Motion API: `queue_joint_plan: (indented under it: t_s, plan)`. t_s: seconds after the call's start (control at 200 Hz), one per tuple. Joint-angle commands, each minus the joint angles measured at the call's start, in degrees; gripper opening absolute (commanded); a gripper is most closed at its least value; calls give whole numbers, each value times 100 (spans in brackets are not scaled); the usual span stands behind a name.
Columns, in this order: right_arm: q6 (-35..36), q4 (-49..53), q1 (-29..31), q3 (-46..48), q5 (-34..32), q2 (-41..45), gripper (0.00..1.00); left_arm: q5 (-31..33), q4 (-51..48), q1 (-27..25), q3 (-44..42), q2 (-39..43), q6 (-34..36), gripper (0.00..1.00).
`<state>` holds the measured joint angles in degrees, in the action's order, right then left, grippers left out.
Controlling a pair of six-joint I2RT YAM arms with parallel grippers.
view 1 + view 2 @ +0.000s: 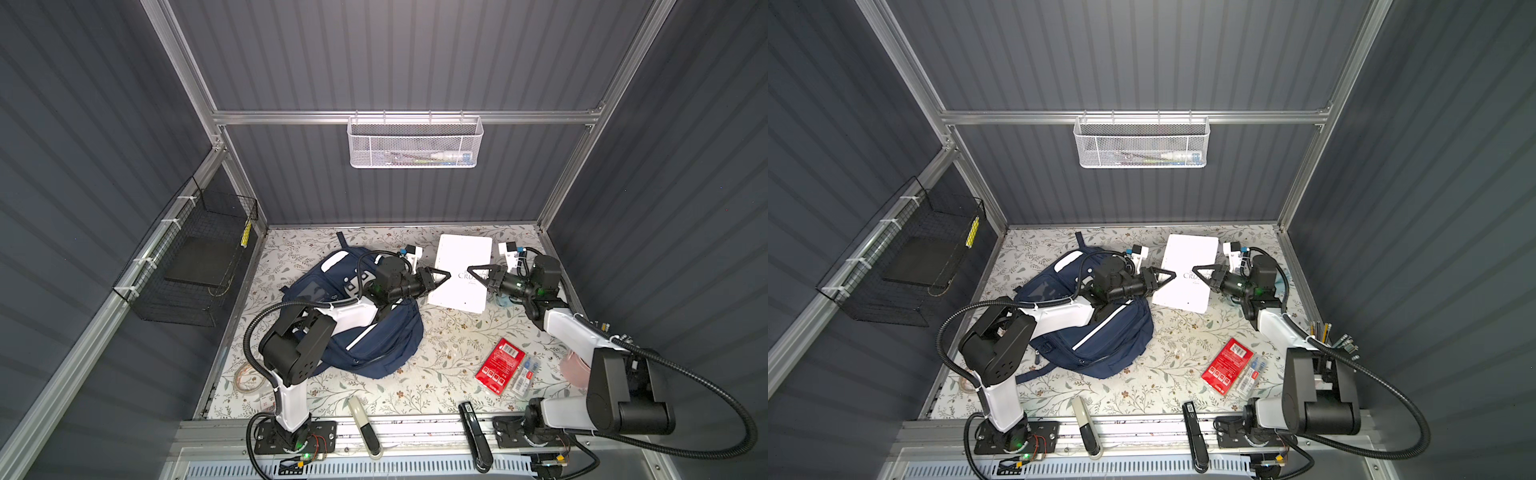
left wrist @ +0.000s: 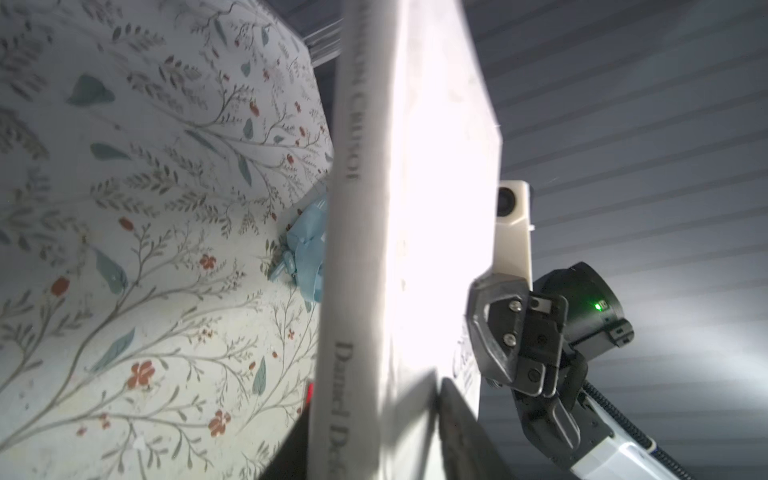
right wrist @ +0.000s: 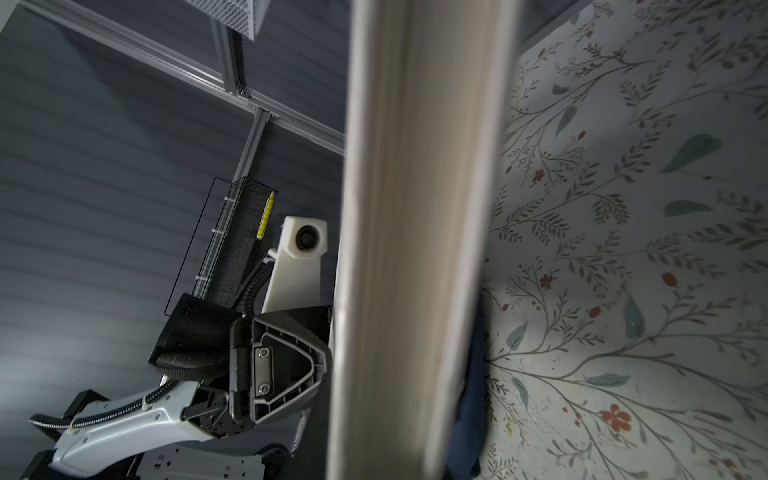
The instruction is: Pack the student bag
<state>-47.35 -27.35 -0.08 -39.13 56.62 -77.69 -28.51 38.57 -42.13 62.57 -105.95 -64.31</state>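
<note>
Since the student bag [image 1: 386, 345] lies slumped at nine o'clock on the table, we judge that the white book [image 1: 459, 257], raised at one o'clock, must go into it edgewise. So our right gripper [image 1: 470, 268] pinches the book's page edge while our left gripper [image 1: 448, 275] straddles its spine; whether that one clamps, we cannot tell. Ribbed grey panels [image 1: 395, 62] wall in the floral table [image 1: 436, 361]. A white mesh basket [image 1: 415, 141] hangs at twelve, and a red packet [image 1: 500, 365] lies at four.
</note>
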Motion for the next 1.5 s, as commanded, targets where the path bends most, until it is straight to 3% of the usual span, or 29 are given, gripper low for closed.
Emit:
queue_joint_plan:
  t_s: [0.0,0.06,0.13,0.365,0.395,0.495,0.555,0.67,0.745,0.996,1.076,1.146,1.201,1.266,1.386,1.496]
  plan:
    - [236,-317,61,179,88,263,0,48,-417,-56,121,496,449,75]
    - [235,-222,18,213,27,481,0,279,-914,-20,107,679,707,92]
    - [235,-88,-35,243,-41,735,0,437,-1256,33,48,897,912,100]
    - [768,1304,-89,70,-465,1401,0,854,-3142,460,-180,1889,1862,100]
    - [780,1408,-87,84,-496,1536,0,916,-3673,462,-115,1995,2206,100]
    - [867,1785,-80,171,-715,1773,0,1990,-6163,445,532,2005,3420,94]
    - [997,2051,-80,207,-872,1887,0,2426,-6901,422,558,2020,3965,87]
    - [1132,2312,-80,241,-936,1951,0,3783,-7480,-88,321,2104,4657,93]
    - [1081,2296,-72,259,-877,1951,0,4954,-7994,-649,427,1843,4733,94]
    - [1035,2253,5,414,-881,1995,0,5403,-7908,-868,111,1306,4563,90]
    - [1044,2241,64,456,-922,1975,0,5473,-7775,-873,106,1041,4557,83]
    - [1059,2270,166,477,-980,1960,0,5518,-7681,-874,131,797,4564,66]
    - [1067,2304,271,492,-1027,1959,0,5440,-7640,-876,215,678,4594,40]
    - [1026,2305,401,537,-1097,1953,0,5419,-7750,-871,398,715,4579,0]
    - [696,2056,611,727,-1166,1946,0,5341,-7968,-717,766,1343,4577,0]
    - [299,1755,862,861,-1310,1886,0,4314,-7881,-127,1028,2005,4628,0]
